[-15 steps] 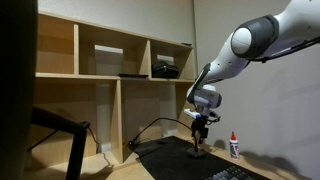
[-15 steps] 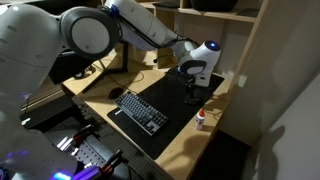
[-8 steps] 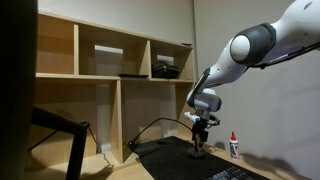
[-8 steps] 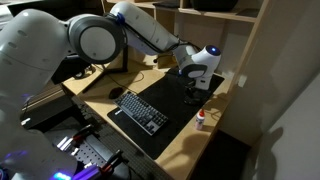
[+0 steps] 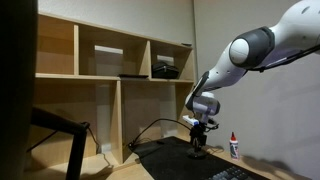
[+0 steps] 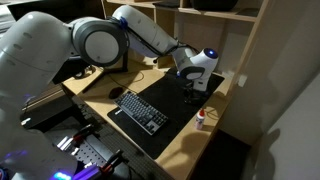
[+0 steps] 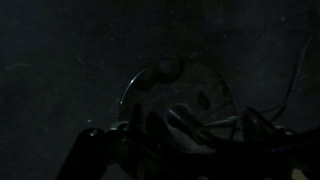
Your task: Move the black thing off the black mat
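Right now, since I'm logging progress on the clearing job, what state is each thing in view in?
black thing: standing on the black mat, not yet moved off.
black mat: lying flat on the desk.
pincer: low over the black thing, fully open.
keyboard: flat on the black mat.
bottle: upright, red cap on, off the mat.

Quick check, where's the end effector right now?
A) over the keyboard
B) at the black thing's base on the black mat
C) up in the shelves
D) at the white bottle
B. In both exterior views the end effector sits low at the base of the black thing near the back corner of the black mat, apart from the keyboard and the white bottle.
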You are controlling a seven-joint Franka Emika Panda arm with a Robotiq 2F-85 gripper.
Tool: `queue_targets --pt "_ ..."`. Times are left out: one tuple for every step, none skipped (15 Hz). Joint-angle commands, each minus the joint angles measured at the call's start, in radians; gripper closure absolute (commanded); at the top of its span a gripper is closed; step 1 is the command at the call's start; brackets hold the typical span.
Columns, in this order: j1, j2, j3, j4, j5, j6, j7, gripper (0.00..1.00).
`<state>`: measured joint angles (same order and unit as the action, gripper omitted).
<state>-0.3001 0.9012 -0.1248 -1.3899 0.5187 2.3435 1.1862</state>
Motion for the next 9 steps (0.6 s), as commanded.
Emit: queue_targets --pt "-0.005 0.002 0.005 0.005 -0.006 -0.002 0.003 0.00" --pt "-0.007 0.003 0.005 0.008 -0.007 -0.009 0.002 0.12" --pt "-0.010 0.005 0.006 0.011 -0.005 -0.015 0.004 0.27" --pt "-0.015 0.005 0.011 0.011 0.002 -0.018 0.001 0.34" --pt "-0.018 0.007 0.013 0.013 0.003 -0.022 -0.001 0.41" --pt "-0.018 0.008 0.011 0.016 0.002 -0.024 0.002 0.50" --pt "-0.019 0.009 0.011 0.016 0.003 -0.024 0.003 0.55" --pt "-0.022 0.010 0.012 0.017 0.004 -0.022 0.002 0.63" --pt "-0.024 0.011 0.011 0.020 0.004 -0.027 0.004 0.69"
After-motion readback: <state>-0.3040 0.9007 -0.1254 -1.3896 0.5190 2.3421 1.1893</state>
